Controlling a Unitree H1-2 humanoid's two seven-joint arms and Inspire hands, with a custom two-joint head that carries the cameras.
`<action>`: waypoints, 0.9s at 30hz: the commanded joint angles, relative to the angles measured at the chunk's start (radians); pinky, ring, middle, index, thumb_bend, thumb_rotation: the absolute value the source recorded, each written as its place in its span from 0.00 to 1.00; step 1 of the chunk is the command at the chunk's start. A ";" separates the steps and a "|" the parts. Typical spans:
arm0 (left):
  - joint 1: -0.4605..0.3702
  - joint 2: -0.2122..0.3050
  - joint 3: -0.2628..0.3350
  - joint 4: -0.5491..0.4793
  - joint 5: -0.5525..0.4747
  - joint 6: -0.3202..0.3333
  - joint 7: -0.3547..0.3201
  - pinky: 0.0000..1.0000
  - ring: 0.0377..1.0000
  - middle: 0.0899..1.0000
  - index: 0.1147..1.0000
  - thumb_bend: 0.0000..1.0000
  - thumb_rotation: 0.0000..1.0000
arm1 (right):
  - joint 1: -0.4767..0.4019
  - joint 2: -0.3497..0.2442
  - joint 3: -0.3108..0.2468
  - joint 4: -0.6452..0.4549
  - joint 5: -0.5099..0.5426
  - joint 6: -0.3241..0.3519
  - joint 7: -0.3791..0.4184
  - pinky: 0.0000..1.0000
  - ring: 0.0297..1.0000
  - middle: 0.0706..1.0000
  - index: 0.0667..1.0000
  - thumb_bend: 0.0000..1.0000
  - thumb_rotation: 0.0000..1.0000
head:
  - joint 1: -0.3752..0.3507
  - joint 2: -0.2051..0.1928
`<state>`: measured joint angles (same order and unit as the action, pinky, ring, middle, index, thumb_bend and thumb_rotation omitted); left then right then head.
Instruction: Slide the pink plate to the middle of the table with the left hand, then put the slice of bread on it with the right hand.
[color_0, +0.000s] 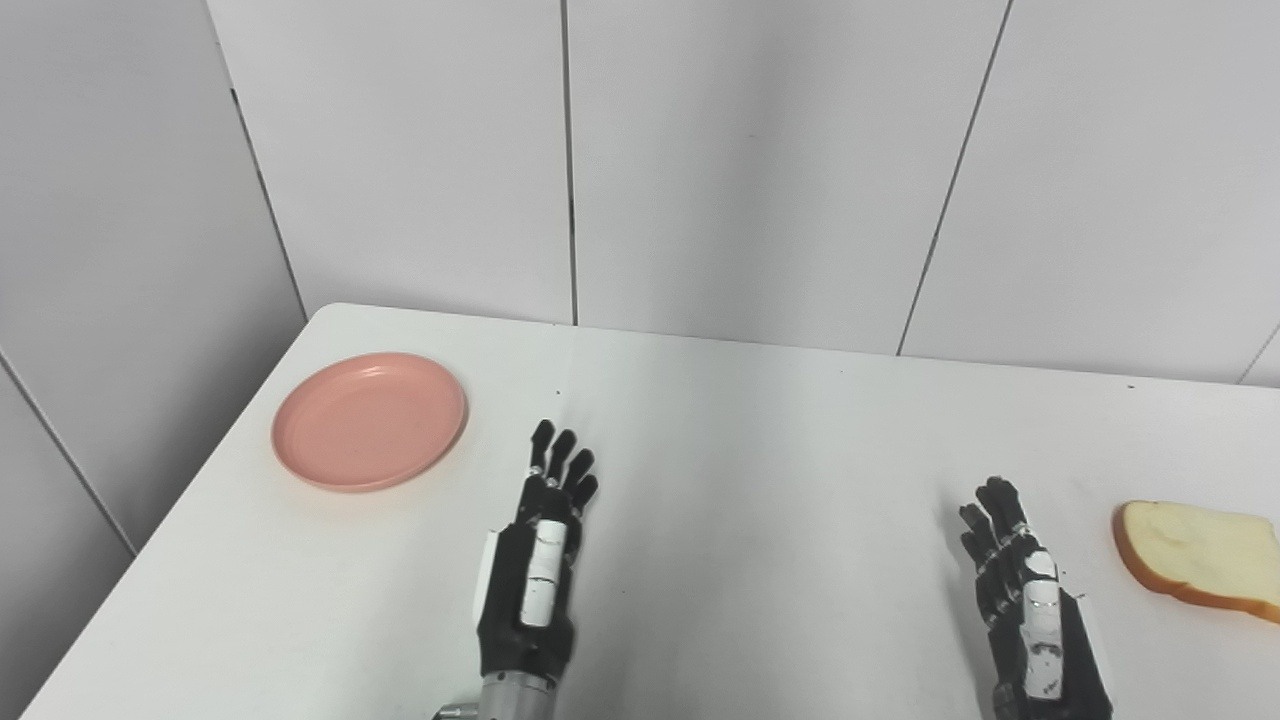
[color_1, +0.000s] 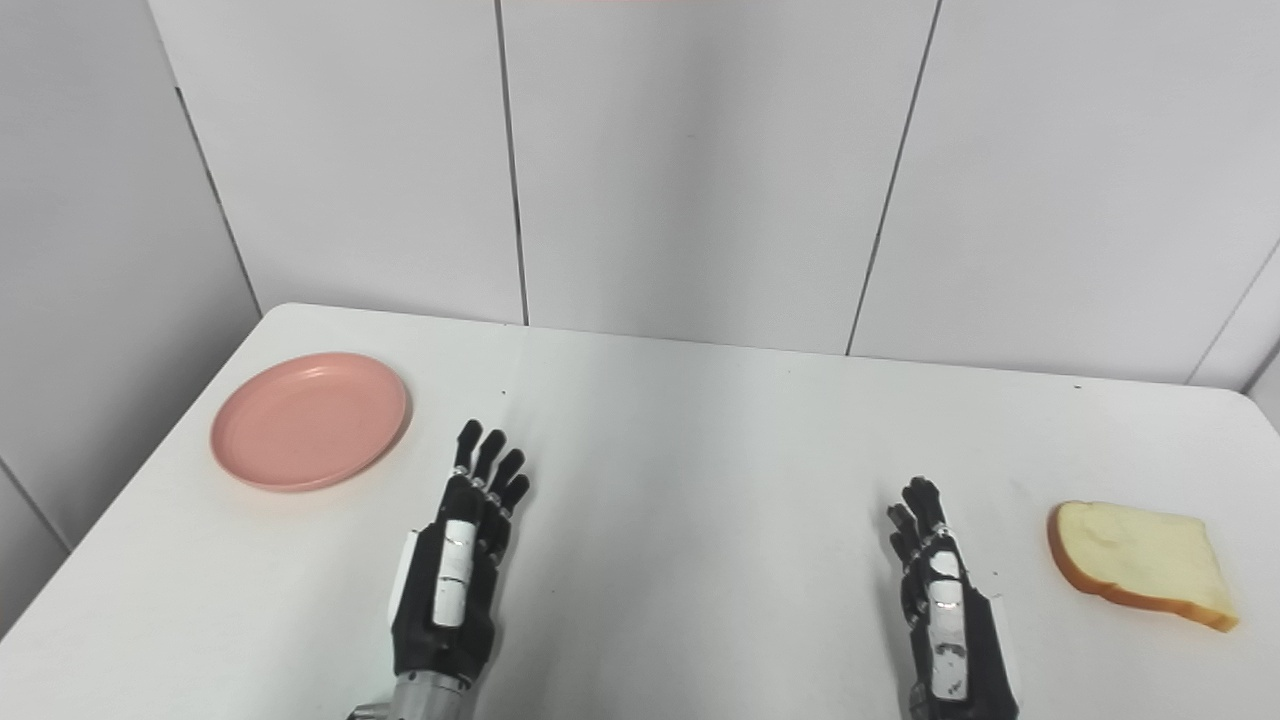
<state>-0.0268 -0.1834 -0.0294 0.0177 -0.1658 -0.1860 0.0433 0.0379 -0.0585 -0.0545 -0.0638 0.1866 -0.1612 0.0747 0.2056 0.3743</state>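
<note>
A round pink plate (color_0: 370, 420) lies empty at the far left of the white table (color_0: 760, 450). A slice of bread (color_1: 1140, 563) with a brown crust lies flat at the right side. My left hand (color_0: 540, 560) is open, fingers straight, palm down just above the table, to the right of the plate and nearer to me, not touching it. My right hand (color_1: 940, 600) is open with fingers stretched forward, a short way left of the bread, apart from it. Both hands hold nothing.
White wall panels (color_0: 760, 170) stand right behind the table's far edge. The table's left edge runs diagonally close beside the plate. The rounded right corner of the table shows in the right eye view (color_1: 1255, 410).
</note>
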 joint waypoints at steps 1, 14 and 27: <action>-0.079 0.003 0.018 -0.044 -0.014 0.002 0.006 0.97 0.96 0.97 1.00 0.89 0.81 | 0.106 0.023 0.002 0.097 -0.005 -0.007 -0.003 0.99 0.94 0.95 0.93 0.66 1.00 | 0.000 -0.006; -0.309 0.194 0.157 -0.047 -0.038 0.053 -0.002 0.87 0.87 0.85 0.82 0.98 0.88 | 0.123 0.035 -0.001 0.066 0.000 0.001 -0.010 0.95 0.90 0.91 0.89 0.62 1.00 | 0.002 -0.015; -0.490 0.365 0.259 0.119 -0.047 0.059 -0.007 0.82 0.85 0.84 0.80 0.96 0.88 | 0.126 0.035 -0.006 0.074 -0.003 -0.011 -0.006 0.95 0.91 0.91 0.89 0.61 1.00 | 0.002 -0.002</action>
<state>-0.4728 0.1516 0.2161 0.1408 -0.1979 -0.1102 0.0424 0.0540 -0.0449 -0.0647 -0.0860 0.1842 -0.1633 0.0663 0.2102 0.3682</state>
